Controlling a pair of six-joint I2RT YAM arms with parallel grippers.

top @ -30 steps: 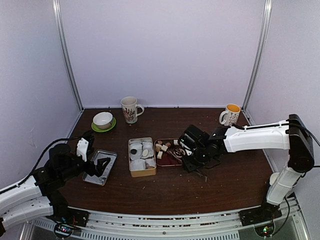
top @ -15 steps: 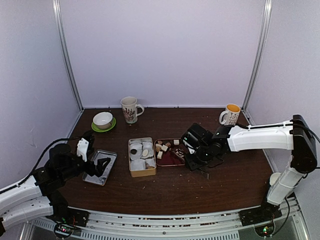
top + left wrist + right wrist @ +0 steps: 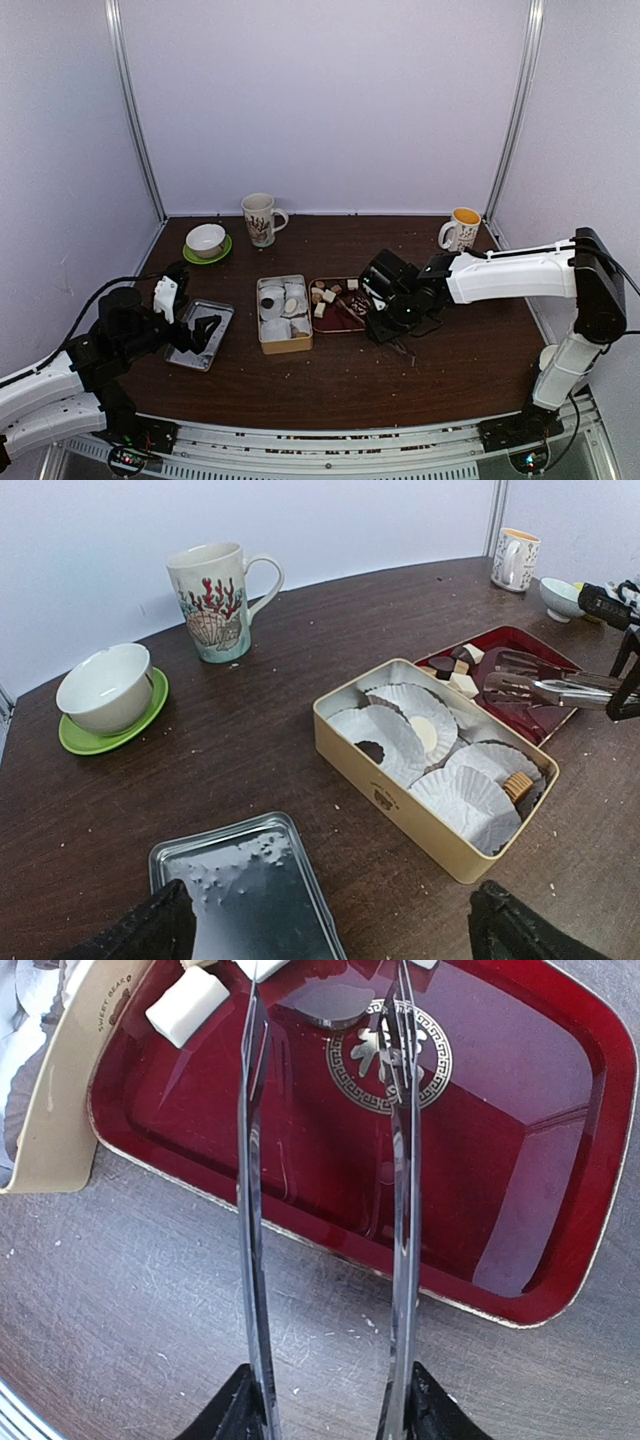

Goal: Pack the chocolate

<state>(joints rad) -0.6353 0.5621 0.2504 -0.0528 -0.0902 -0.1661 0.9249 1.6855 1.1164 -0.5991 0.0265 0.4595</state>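
The right arm is swinging back left over the red tray (image 3: 560,1160) after drifting right, and is reaching low across the counter (image 3: 450,350). The right fingers (image 3: 225,1415) are pinching the tongs (image 3: 250,1210), whose blades are standing apart with their tips over the red tray. Chocolate (image 3: 325,296) is lying at the tray's left end and in the box (image 3: 400,820). The left fingers (image 3: 140,935) are hanging wide apart, holding nothing.
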